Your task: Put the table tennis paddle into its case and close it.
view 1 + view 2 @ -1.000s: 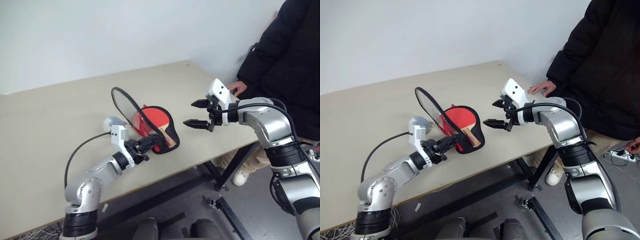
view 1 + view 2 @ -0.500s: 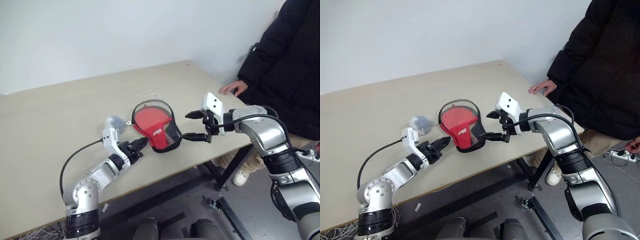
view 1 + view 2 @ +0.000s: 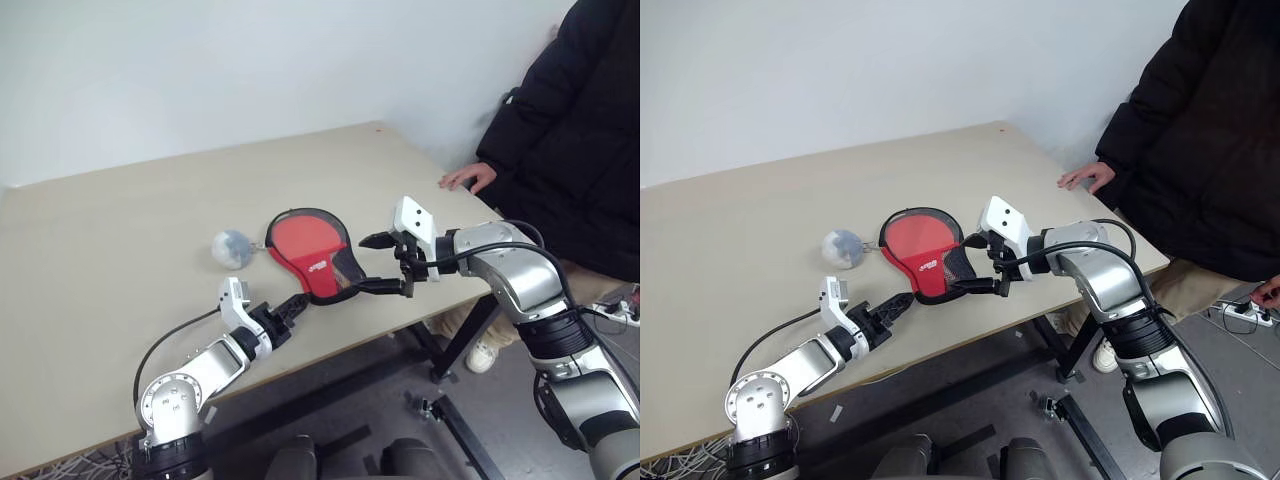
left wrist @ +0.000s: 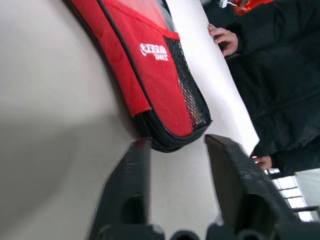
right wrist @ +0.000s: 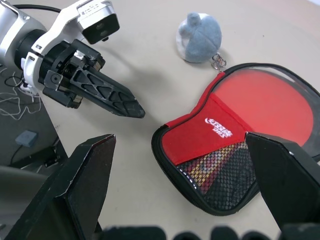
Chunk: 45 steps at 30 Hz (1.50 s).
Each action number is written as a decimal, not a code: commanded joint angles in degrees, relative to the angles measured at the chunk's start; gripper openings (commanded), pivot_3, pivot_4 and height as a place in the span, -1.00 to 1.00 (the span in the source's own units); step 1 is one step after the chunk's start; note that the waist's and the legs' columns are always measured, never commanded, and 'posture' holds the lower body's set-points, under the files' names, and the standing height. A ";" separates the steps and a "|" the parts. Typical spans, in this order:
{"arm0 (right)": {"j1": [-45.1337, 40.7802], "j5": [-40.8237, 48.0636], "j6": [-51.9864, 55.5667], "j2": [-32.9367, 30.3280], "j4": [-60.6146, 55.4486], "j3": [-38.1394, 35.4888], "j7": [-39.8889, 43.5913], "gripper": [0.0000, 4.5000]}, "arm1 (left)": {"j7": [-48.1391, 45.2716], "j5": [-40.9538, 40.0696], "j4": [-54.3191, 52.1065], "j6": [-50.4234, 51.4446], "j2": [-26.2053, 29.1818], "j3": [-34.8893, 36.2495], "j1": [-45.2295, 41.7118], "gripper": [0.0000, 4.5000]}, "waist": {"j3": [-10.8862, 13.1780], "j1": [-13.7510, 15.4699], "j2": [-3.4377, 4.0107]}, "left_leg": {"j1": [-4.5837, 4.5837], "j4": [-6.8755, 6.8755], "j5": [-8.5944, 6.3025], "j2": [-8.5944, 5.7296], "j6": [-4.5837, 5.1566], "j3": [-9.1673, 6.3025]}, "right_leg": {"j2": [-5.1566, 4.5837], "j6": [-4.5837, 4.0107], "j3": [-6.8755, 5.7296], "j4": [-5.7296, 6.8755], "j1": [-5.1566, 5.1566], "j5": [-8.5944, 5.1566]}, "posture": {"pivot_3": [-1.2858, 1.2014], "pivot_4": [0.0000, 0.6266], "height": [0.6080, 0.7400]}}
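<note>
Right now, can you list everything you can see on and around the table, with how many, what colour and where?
Paddle-shaped soft case: one, red and black with see-through mesh, lying flat near the table's front edge, between the two grippers.
Red-faced table tennis paddle: one, inside the case, seen through the clear panel.
Small whitish-grey ball: one, on the table beside the case's round end, on the robot's left of it.
Beige table: one, black legs.
Person: one, black jacket, at the table's far right corner, a hand on the tabletop.
Left gripper: black, low by the front edge, jaws apart, holding nothing.
Right gripper: black, jaws open at the case's narrow end.
</note>
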 commanded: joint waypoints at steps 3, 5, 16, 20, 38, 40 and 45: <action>-0.47 0.92 0.78 0.18 -3.13 -0.66 -0.53 1.00 | 2.58 -1.96 0.06 -0.98 -0.69 0.33 -1.31 0.57 | 0.00 0.00 0.00 | 0.00 0.00 0.00 0.00 0.00 0.00 | 0.00 0.00 0.00 0.00 0.00 0.00 | 0.03 -1.00 1.00; -0.30 1.02 1.15 0.25 -3.45 -0.70 -0.61 1.00 | 3.26 -1.34 0.30 -1.40 -0.87 0.05 -1.49 0.80 | 0.00 0.00 0.00 | 0.00 0.00 0.00 0.00 0.00 0.00 | 0.00 0.00 0.00 0.00 0.00 0.00 | 0.03 -1.00 1.00; 0.09 1.21 2.21 0.82 -4.44 -0.51 -1.22 1.00 | 7.72 -10.07 4.49 -1.87 -5.10 1.49 -3.86 0.99 | 0.01 0.03 -0.03 | -0.01 0.04 -0.01 -0.04 -0.01 -0.01 | 0.00 0.00 0.02 -0.05 0.01 0.00 | 0.03 -1.00 1.00; 0.48 1.41 2.62 0.82 -5.18 -0.28 -1.33 1.00 | 8.77 -13.30 6.80 -2.13 -5.68 1.57 -4.87 0.99 | 0.01 0.01 -0.11 | -0.03 0.04 -0.01 -0.05 -0.01 -0.02 | 0.00 0.02 0.02 -0.06 0.01 0.01 | 0.03 -1.00 1.00; 0.87 2.52 4.58 0.86 -7.22 0.26 -2.63 1.00 | 10.09 -12.99 11.80 -6.16 -5.04 0.23 -7.40 0.99 | 0.02 0.05 -0.14 | -0.03 0.10 -0.01 -0.10 -0.03 -0.07 | 0.00 -0.03 0.03 -0.10 0.03 -0.02 | 0.03 -1.00 1.00; 0.87 2.52 4.81 0.97 -7.25 0.26 -2.89 1.00 | 10.60 -13.64 11.32 -6.02 -4.76 0.47 -7.05 0.99 | 0.01 0.03 -0.14 | -0.03 0.10 -0.02 -0.10 -0.03 -0.07 | 0.00 -0.03 0.03 -0.10 0.02 -0.02 | 0.03 -1.00 1.00; 0.69 2.37 5.29 1.25 -7.02 0.28 -3.35 1.00 | 10.83 -12.93 11.60 -6.43 -4.23 0.12 -6.54 0.99 | 0.01 0.02 -0.14 | -0.03 0.10 -0.03 -0.10 -0.06 -0.08 | 0.00 -0.03 0.03 -0.10 0.02 -0.02 | 0.03 -1.00 1.00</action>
